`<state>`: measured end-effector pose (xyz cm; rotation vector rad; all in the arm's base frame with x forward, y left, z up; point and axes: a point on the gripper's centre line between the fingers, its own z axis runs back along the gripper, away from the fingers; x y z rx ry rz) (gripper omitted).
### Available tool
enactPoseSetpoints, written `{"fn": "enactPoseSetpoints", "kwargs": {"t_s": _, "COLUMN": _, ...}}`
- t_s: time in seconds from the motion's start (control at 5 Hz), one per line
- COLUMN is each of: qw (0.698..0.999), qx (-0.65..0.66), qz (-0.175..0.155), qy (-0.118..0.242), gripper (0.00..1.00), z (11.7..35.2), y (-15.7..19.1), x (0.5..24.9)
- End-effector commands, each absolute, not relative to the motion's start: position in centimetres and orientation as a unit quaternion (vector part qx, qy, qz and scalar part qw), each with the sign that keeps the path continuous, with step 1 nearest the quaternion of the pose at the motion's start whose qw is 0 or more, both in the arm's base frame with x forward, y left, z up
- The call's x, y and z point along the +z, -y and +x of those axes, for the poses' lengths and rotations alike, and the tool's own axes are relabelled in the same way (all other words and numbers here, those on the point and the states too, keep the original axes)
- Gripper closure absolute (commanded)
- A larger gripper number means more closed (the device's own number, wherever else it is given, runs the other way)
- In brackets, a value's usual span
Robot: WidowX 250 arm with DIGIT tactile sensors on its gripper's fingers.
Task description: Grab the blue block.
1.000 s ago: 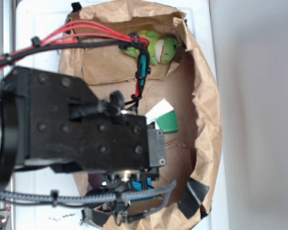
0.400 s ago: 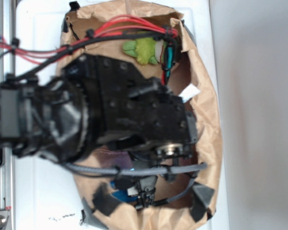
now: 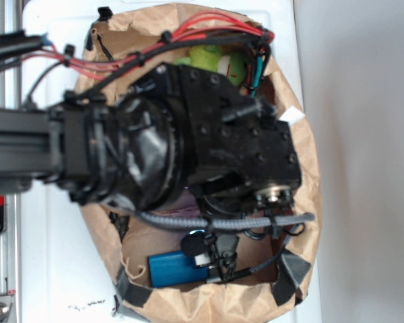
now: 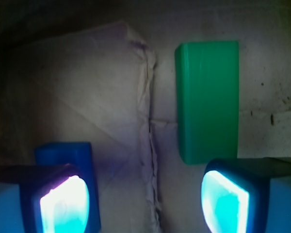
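Exterior: blue block lying at six o'clock in the brown paper bag, under the black arm — wrist: gripper spread wide and empty, blue block at seven o'clock beyond one pad, green block at one o'clock.

The arm has swung right, uncovering the blue block and hiding the green one.

Black, screw-studded arm trailing red and black cables; glowing cyan pads.
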<state>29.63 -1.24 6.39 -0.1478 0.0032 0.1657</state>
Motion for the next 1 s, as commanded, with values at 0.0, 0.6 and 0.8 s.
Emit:
{"fn": "enactPoseSetpoints", "kwargs": {"t_s": 0.0, "qw": 0.994, "qx": 0.03, "qz": -0.102, "qy": 0.03, "gripper": 0.0, "z": 26.7, "y": 4.4, "x": 7.0}}
{"fn": "enactPoseSetpoints", "kwargs": {"t_s": 0.6, "qw": 0.987, "qx": -0.008, "qz": -0.161, "qy": -0.006, "gripper": 0.0, "z": 23.3, "y": 7.2, "x": 9.5}}
{"fn": "enactPoseSetpoints", "kwargs": {"t_s": 0.8, "qw": 0.983, "qx": -0.004, "qz": -0.182, "qy": 0.003, "gripper": 0.0, "z": 23.6, "y": 7.4, "x": 10.4}}
